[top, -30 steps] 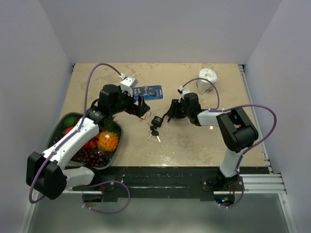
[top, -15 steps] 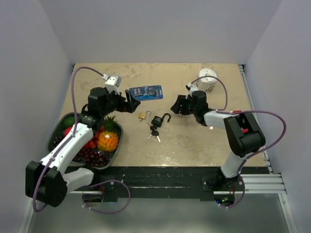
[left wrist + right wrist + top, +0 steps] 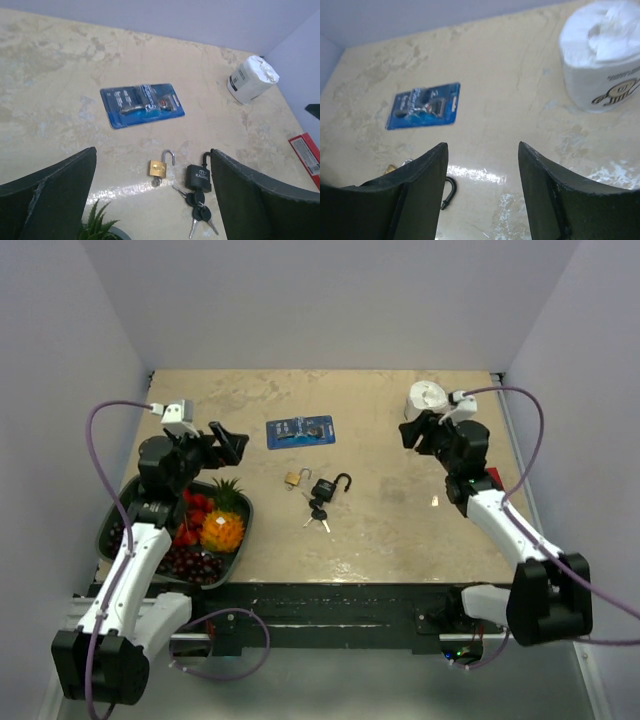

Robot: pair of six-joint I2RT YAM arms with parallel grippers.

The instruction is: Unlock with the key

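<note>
The black padlock (image 3: pixel 323 489) lies in the middle of the table with its shackle (image 3: pixel 343 480) swung open. It also shows in the left wrist view (image 3: pixel 199 177). The key bunch (image 3: pixel 318 515) of silver keys with black heads lies at the padlock's bottom end (image 3: pixel 200 210); one key seems to sit in the keyhole. My left gripper (image 3: pixel 228 440) is open and empty, raised left of the locks (image 3: pixel 152 151). My right gripper (image 3: pixel 412 430) is open and empty, raised to the right near the white roll (image 3: pixel 482 145). Only the shackle (image 3: pixel 451 190) shows in the right wrist view.
A small brass padlock (image 3: pixel 294 478) with open shackle lies left of the black one (image 3: pixel 159 167). A blue blister pack (image 3: pixel 300 431) lies behind them. A white roll (image 3: pixel 428 398) stands at the back right. A grey fruit tray (image 3: pixel 108 530) is at the left. A red item (image 3: pixel 492 476) lies at the right.
Both grippers have drawn away from the black padlock, the left one to the left, the right one to the back right. The padlock and keys stay on the table, shackle open.
</note>
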